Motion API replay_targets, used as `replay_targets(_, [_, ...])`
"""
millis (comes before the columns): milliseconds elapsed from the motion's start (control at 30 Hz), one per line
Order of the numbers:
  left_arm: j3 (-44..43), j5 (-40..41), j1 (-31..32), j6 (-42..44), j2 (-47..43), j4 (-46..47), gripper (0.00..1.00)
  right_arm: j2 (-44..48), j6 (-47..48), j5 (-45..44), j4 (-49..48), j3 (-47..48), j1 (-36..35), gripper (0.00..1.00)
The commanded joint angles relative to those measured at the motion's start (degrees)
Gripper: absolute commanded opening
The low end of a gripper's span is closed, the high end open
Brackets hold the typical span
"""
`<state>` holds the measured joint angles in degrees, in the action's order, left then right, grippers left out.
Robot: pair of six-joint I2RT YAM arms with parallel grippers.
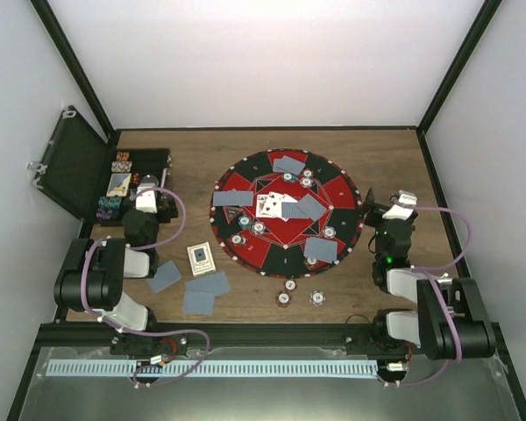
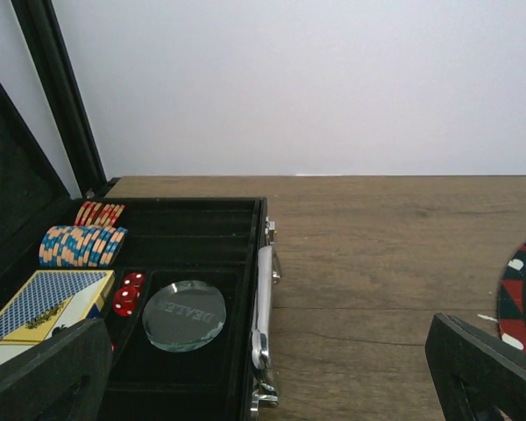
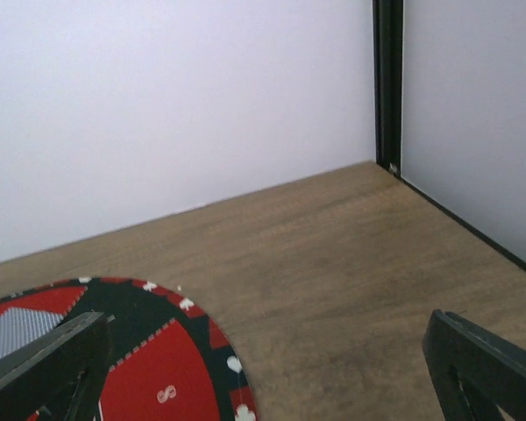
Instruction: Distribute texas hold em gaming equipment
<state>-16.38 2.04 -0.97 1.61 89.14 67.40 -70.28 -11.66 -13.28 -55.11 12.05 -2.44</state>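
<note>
While left pincer gapes empty over black case at table's left edge, right pincer gapes empty beside mat's right rim; cards, chips lie on mat.

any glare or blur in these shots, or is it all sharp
Top external: back wall washed out near white, mat evenly lit but fine detail soft. Left wrist: sharp, chrome case handle glints, dealer button legible. Right wrist: even light, no glare.
</note>
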Motion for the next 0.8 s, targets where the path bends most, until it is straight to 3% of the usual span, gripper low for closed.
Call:
replay_targets(0, [0.48, 1.48, 0.1, -0.96, 0.14, 0.37, 1.0, -4.61, 1.47, -3.07, -9.65, -2.69, -0.33, 1.0])
replay_targets(133, [0.75, 1.57, 0.05, -1.08, 0.2, 0.92, 1.0, -9.25, 4.78, 2.0, -4.71, 3.18, -0.37, 1.0])
replay_targets(233, [0.31, 1.48, 0.01, -1.08, 0.25, 0.2, 1.0, -15.69, 6.34, 1.64, -16.41, 1.87, -0.4, 1.0])
replay_targets(267, [0.3, 1.42, 0.01, -1.08, 0.24, 0.19, 1.0, -15.27, 5.79, 2.3, -9.7, 4.34, -0.33, 1.0])
replay_targets(567, [0.2, 1.21, 0.0, -0.9, 0.18, -0.08, 1.0, -15.93, 5.78, 3.37, -8.74, 4.95, 0.06, 1.0])
replay_targets(633, [0.3, 1.21, -0.04, -0.82, 0.15, 0.08, 1.0, -16.08, 7.81, 6.69, -11.77, 2.88, -0.19, 1.0])
replay_targets(667, [0.3, 1.21, 0.0, -0.77, 0.19, 0.1, 1.0, -18.79, 10.34, 9.35, -25.91, -0.52, -0.55, 1.0])
replay_targets(700, [0.3, 1.21, 0.03, -0.82, 0.16, 0.07, 1.0, -20.26, 11.92, 7.18, -30.81, -3.47, -2.06, 1.0])
replay_targets(767, [0.3, 1.21, 0.05, -0.82, 0.16, 0.1, 1.0, -17.4, 11.48, 4.75, -24.11, -2.39, -3.82, 1.0])
